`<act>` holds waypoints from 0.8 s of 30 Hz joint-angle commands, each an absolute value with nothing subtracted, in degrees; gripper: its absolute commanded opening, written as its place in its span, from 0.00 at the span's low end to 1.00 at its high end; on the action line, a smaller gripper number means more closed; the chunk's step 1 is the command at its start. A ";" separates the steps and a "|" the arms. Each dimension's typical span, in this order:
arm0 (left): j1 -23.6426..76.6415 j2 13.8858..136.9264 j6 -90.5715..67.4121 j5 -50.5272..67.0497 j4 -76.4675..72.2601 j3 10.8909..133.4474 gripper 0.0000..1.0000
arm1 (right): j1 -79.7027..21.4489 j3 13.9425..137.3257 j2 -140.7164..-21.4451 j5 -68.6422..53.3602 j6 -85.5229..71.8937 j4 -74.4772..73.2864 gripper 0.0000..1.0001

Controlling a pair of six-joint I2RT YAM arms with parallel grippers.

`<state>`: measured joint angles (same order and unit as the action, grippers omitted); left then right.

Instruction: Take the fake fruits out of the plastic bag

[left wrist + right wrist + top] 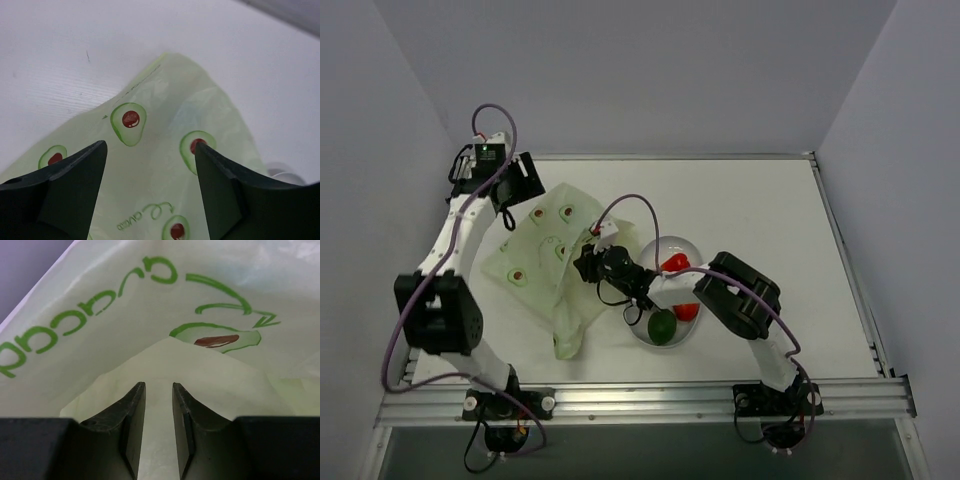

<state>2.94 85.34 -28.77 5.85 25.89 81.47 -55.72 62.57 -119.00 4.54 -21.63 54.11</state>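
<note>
The plastic bag, pale green with avocado prints, lies crumpled on the table left of centre. My left gripper hovers over its far left corner, open wide; in the left wrist view the bag spreads below the left gripper, nothing between the fingers. My right gripper is near the bag's middle. In its wrist view the right gripper stands slightly open against a fold of the bag, pinching nothing. A green ball and two red fruits rest in a clear dish.
The clear dish sits just right of the bag, partly under my right arm. White walls close in the table on the left, back and right. A metal rail runs along the near edge.
</note>
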 commanded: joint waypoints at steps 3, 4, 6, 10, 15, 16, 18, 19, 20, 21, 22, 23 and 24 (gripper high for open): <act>-3.41 101.14 -10.82 20.99 27.85 93.32 0.73 | -54.58 63.10 -116.54 2.11 -23.47 58.19 0.24; -4.30 105.34 -9.94 24.66 28.38 95.08 0.74 | -54.49 63.45 -116.46 1.76 -23.38 57.49 0.24; -6.49 109.06 -9.05 28.37 29.35 98.95 0.79 | -54.32 63.89 -116.19 0.97 -23.20 56.95 0.24; -7.21 117.49 -6.77 32.08 31.28 103.79 0.79 | -54.14 63.90 -115.75 0.62 -22.94 56.34 0.24; -7.47 122.51 -6.33 38.90 31.90 108.88 0.78 | -54.05 63.28 -115.31 -1.14 -22.76 56.34 0.24; -7.47 124.43 -6.50 40.15 32.17 109.68 0.77 | -53.97 63.37 -115.40 -0.88 -22.85 56.25 0.24; -7.38 125.77 -7.73 43.57 31.12 109.86 0.74 | -53.18 63.81 -115.84 -1.05 -23.11 56.08 0.24; -7.38 126.82 -7.91 44.03 30.94 109.69 0.68 | -52.91 63.98 -115.93 -0.97 -23.29 55.99 0.25; -7.38 127.17 -8.17 44.47 30.50 109.34 0.64 | -52.56 64.33 -116.54 -0.88 -23.38 55.73 0.25; -7.38 127.35 -8.96 45.17 28.93 108.73 0.60 | -52.30 65.12 -116.89 -0.79 -23.38 55.46 0.25; -7.38 127.44 -9.31 46.13 28.31 107.59 0.42 | -51.86 65.47 -117.59 -0.70 -23.29 55.02 0.25; -7.47 127.27 -9.93 46.14 27.52 107.06 0.34 | -51.51 65.65 -117.68 -0.70 -23.29 55.02 0.25; -7.47 127.09 -10.28 46.23 26.38 106.53 0.25 | -51.24 65.83 -117.77 -0.70 -23.29 54.93 0.26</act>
